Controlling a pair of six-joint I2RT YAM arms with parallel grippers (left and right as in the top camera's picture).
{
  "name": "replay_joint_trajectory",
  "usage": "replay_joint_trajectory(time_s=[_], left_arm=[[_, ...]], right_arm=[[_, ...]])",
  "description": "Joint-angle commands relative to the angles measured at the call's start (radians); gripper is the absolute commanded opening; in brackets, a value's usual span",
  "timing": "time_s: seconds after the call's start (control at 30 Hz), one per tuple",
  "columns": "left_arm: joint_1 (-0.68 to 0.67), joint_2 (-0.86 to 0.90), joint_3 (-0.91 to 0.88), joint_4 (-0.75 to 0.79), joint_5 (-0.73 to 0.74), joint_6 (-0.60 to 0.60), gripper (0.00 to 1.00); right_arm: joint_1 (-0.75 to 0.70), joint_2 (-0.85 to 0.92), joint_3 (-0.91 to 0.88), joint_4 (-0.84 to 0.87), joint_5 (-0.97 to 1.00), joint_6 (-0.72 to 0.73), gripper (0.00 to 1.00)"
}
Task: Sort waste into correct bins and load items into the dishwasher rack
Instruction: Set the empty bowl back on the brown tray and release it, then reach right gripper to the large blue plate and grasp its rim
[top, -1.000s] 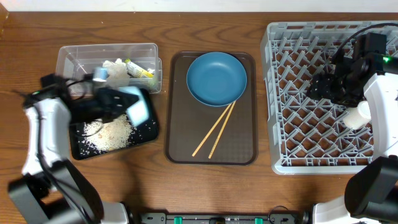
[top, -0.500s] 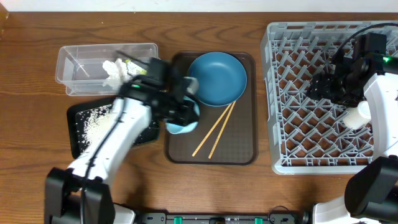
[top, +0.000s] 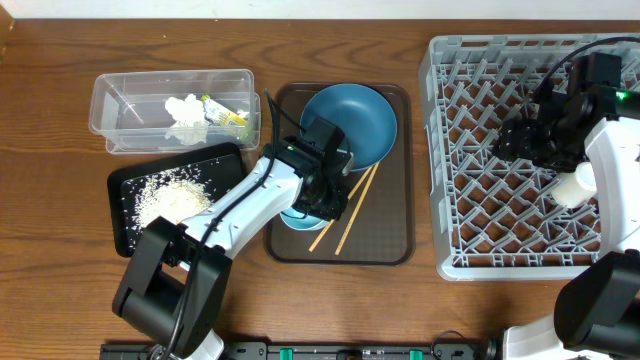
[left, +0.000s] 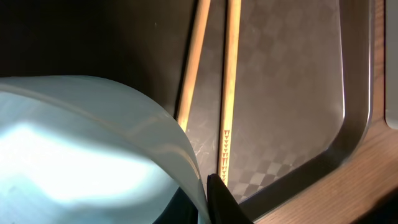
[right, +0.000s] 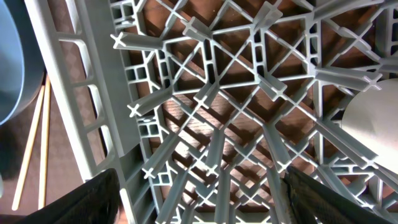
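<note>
Chopsticks (left: 231, 74), one printed with small triangles, lie beside the bowl (left: 81, 143) clamped in the left tool (top: 318, 196); right tool (right: 200, 186) spread apart.

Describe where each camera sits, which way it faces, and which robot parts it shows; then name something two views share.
Overhead: fixed above the table, facing straight down on brown tray, rack and both arms.
Left wrist: on the left arm, facing down at the bowl and chopsticks; two dark fingertips show.
Right wrist: over the rack, facing down into its lattice; both fingers show at the bottom corners.
Shared: both wrist views show the chopsticks.
</note>
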Motion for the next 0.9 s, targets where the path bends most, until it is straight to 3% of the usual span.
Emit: replay_joint_trajectory(time_s=[0.0, 0.1, 0.43, 0.67, 0.87], left_arm=[[-0.002, 0.002, 0.002, 0.012, -0.02, -0.014, 0.14], [-0.002, 0.002, 0.002, 0.016, 0.025, -0.014, 0.26], [0.049, -0.076, 0.009, -0.023, 0.037, -0.021, 0.44], [0.229, -0.294, 0.009, -0.134, -0.075, -0.02, 0.51], [0.415, -0.441, 0.009, -0.214, -0.126, -0.02, 0.64]], right_arm=[[0.008, -0.004, 0.015, -0.003, 0.002, -0.011, 0.82], [0.008, -0.004, 0.015, -0.003, 0.002, -0.011, 0.82], [0.008, -0.004, 0.015, 0.033, -0.112, -0.012, 0.9], [0.062, -0.029, 0.059, 0.122, -0.217, -0.011, 0.87], [0.224, -0.049, 0.092, 0.274, -0.204, 0.02, 0.85]])
